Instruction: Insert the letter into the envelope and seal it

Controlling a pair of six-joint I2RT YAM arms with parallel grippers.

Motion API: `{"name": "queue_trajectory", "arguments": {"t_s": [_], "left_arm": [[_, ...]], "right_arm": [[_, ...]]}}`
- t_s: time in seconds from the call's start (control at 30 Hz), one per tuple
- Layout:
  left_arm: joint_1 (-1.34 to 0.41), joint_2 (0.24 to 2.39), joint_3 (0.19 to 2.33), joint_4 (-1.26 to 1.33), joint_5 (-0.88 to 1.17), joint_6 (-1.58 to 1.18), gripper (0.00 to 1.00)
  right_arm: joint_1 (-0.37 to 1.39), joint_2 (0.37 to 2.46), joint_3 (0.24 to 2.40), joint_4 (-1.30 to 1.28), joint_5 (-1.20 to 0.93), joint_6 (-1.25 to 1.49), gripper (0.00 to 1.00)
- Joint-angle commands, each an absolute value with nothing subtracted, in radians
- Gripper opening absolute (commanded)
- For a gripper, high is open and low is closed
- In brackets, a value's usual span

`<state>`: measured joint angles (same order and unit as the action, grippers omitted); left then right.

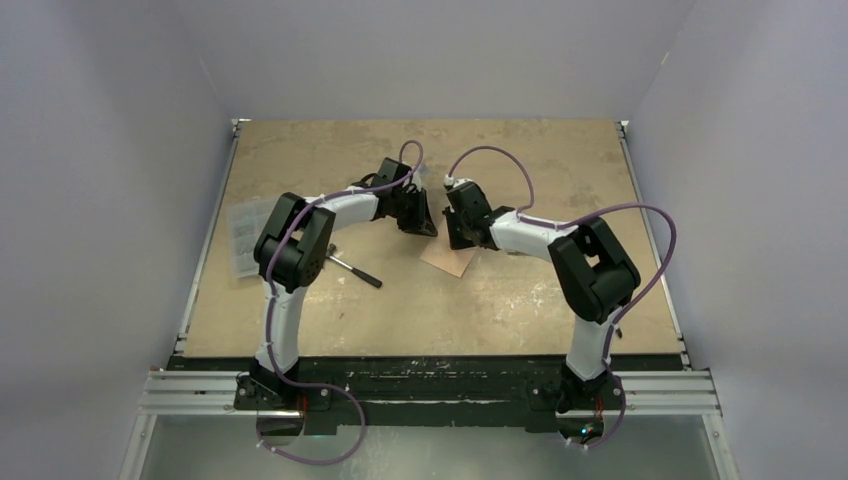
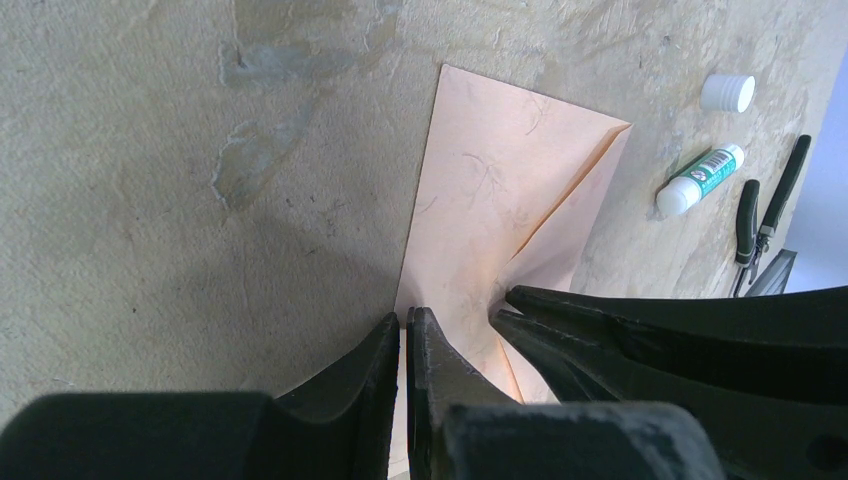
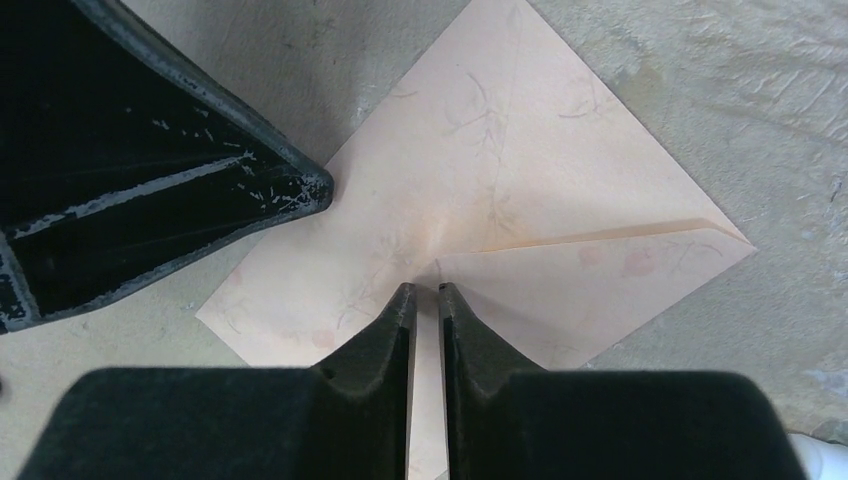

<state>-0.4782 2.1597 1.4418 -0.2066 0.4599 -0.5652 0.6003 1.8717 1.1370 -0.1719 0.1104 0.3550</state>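
The salmon-pink envelope (image 1: 448, 258) lies flat on the table at the centre, its triangular flap folded down over the body (image 3: 600, 270). In the left wrist view it (image 2: 490, 190) stretches away from my fingers. My left gripper (image 2: 403, 322) is shut, its tips down at the envelope's near left edge. My right gripper (image 3: 427, 290) is shut, its tips resting on the flap's point. The two grippers (image 1: 420, 215) (image 1: 455, 228) stand close together over the envelope. The letter does not show in any view.
A glue stick (image 2: 700, 178), its white cap (image 2: 727, 92) and black pliers (image 2: 765, 215) lie beyond the envelope. A clear compartment box lies at the table's left edge and a black-handled tool (image 1: 355, 270) lies near the left arm.
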Motion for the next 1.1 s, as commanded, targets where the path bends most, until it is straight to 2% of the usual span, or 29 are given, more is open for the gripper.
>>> {"name": "queue_trajectory", "arguments": {"t_s": [0.0, 0.17, 0.37, 0.8, 1.07], "left_arm": [[-0.482, 2.232, 1.384, -0.28, 0.308, -0.539, 0.08], [-0.481, 2.234, 1.39, -0.285, 0.293, -0.543, 0.08], [-0.482, 2.243, 1.39, -0.286, 0.288, -0.55, 0.07], [-0.48, 2.236, 1.382, -0.284, 0.281, -0.556, 0.06], [-0.479, 2.238, 1.386, -0.285, 0.283, -0.553, 0.06]], "right_arm": [[0.618, 1.884, 1.108, -0.295, 0.109, 0.286, 0.18], [0.618, 1.84, 1.097, -0.346, 0.124, 0.261, 0.16], [0.618, 1.809, 1.083, -0.35, 0.045, 0.219, 0.15], [0.657, 1.821, 1.072, -0.367, 0.076, 0.19, 0.26], [0.669, 1.783, 1.077, -0.5, 0.003, 0.238, 0.26]]}}
